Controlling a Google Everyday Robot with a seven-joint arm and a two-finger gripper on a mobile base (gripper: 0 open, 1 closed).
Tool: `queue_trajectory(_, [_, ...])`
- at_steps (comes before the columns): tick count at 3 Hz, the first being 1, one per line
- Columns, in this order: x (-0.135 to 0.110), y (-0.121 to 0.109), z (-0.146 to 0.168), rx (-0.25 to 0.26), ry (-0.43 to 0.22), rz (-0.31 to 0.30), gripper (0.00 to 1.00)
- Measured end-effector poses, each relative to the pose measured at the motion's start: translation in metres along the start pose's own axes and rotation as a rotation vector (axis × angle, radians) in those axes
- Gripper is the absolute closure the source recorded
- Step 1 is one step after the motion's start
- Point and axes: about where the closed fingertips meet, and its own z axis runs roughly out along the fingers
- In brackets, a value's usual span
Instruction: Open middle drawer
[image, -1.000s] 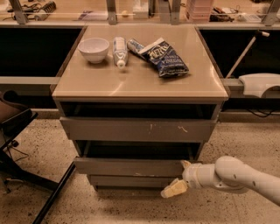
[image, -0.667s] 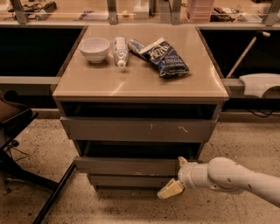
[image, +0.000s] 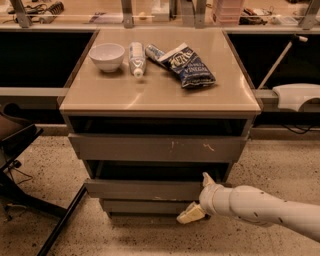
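The middle drawer (image: 142, 190) is the long plain grey front below the scratched top drawer (image: 160, 148). It stands slightly out from the cabinet, with a dark gap above it. My gripper (image: 199, 196) is at the right end of this front, on a white arm coming in from the lower right. It is open. The upper finger (image: 207, 179) points up at the drawer's top edge. The lower, cream-coloured finger (image: 189, 214) hangs below the front, in front of the bottom drawer (image: 145, 206).
On the beige cabinet top (image: 160, 95) stand a white bowl (image: 106, 55), a lying white bottle (image: 136, 58) and a blue snack bag (image: 186, 64). A black chair base (image: 30, 200) is on the floor at the left. A white device (image: 297, 95) sits at the right.
My gripper has shifted a little to the left along the middle drawer's front. The drawer itself has not visibly moved.
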Motion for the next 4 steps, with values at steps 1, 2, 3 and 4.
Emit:
queue_trajectory(1, [0.009, -0.009, 0.030, -0.059, 0.015, 0.043, 0.00])
queue_trajectory(2, [0.018, -0.041, 0.075, -0.155, 0.021, 0.120, 0.00])
queue_trajectory(3, [0.022, -0.043, 0.085, -0.164, 0.000, 0.123, 0.00])
queue_trajectory(4, [0.022, -0.040, 0.103, -0.180, 0.032, 0.116, 0.00])
